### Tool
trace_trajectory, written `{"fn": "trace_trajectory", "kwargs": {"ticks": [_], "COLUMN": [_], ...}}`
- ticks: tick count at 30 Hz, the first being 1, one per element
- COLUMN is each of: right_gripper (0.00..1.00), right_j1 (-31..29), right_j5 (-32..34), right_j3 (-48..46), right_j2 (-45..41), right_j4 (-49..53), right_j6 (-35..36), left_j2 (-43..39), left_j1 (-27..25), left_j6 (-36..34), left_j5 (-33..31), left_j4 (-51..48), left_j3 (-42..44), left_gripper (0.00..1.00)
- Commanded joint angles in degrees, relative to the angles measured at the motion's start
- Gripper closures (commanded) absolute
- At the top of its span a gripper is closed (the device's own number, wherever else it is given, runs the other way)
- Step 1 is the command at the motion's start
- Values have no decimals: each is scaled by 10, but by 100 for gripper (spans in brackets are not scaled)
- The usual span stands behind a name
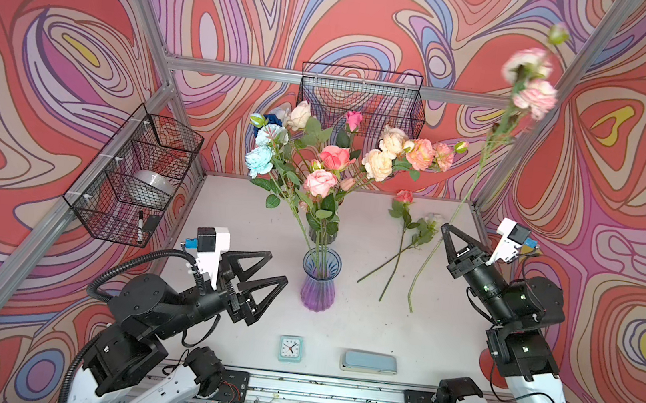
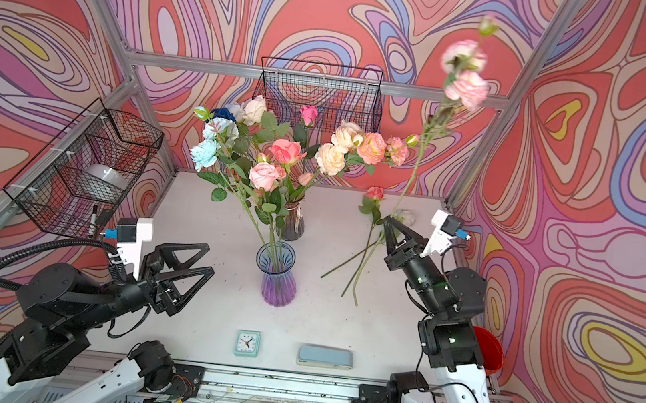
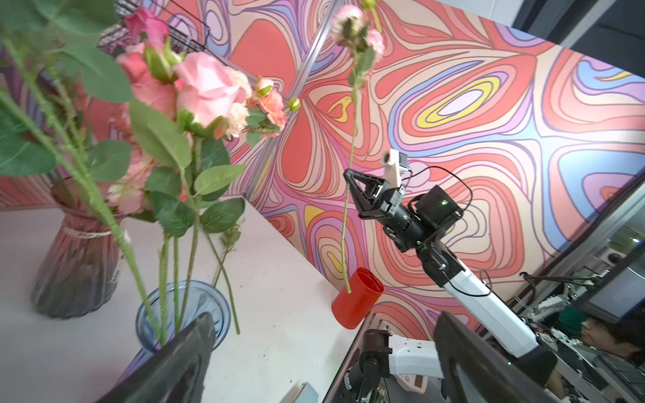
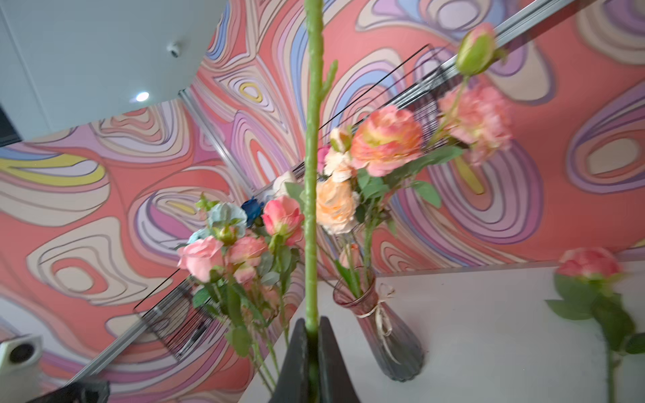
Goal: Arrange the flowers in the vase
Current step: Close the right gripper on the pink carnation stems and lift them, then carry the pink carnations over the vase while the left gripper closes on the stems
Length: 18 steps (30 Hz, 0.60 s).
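A blue-and-purple glass vase (image 1: pixel 318 283) (image 2: pixel 279 279) (image 3: pixel 195 307) stands mid-table with several flowers (image 1: pixel 321 181) (image 2: pixel 274 171) in it. Behind it a dark pinkish vase (image 2: pixel 294 224) (image 4: pixel 387 342) holds more flowers (image 1: pixel 394 152) (image 4: pixel 384 139). My right gripper (image 1: pixel 444 227) (image 2: pixel 388 220) (image 4: pixel 312 319) (image 3: pixel 347 173) is shut on the green stem (image 4: pixel 311 174) of a pink-headed flower (image 1: pixel 534 84) (image 2: pixel 467 84), held upright above the table's right side. Two more flowers (image 1: pixel 400 237) (image 2: pixel 367 233) lie on the table beside it. My left gripper (image 1: pixel 279 266) (image 2: pixel 211 258) (image 3: pixel 324 315) is open and empty, left of the blue vase.
A small clock (image 1: pixel 290 349) and a blue-grey case (image 1: pixel 370 362) lie near the front edge. Wire baskets hang on the left wall (image 1: pixel 136 175) and the back wall (image 1: pixel 361 98). A red cup (image 3: pixel 356 303) (image 2: pixel 487 350) sits at the table's right edge.
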State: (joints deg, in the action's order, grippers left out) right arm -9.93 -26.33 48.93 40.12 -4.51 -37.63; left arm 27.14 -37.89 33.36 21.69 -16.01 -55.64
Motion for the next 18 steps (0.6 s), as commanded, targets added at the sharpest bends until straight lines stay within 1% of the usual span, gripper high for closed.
{"fn": "trace_trajectory", "kwargs": {"ticks": [1,4,7,9,11,13,16,18], "right_gripper": [100,100,100,100,100,100,100,100], "right_j1": [-29,-109,-240,-331,-395,-435,-474,-492], "right_j5": [-130,-111,-43,15,55,65,69,71], "right_j3": [28,56,74,86,92,97,106,108], "right_j2": [17,36,66,88,106,127,159,175], "right_j4": [-38,0,28,38,30,14,-1,-10], "right_j6": [-14,30,87,129,152,160,166,168], "left_j2": [40,80,109,123,138,152,161,162], "left_j1": [-3,-3,-3,-3,-3,-3,-3,-3], "left_j6": [-9,2,14,18,21,24,21,16], "left_j5": [69,95,106,104,109,117,117,117], "left_j4": [66,98,135,156,169,179,184,186], "left_j3": [-30,-47,-52,-54,-59,-67,-71,-73], "left_gripper": [2,3,3,7,15,20,23,30]}}
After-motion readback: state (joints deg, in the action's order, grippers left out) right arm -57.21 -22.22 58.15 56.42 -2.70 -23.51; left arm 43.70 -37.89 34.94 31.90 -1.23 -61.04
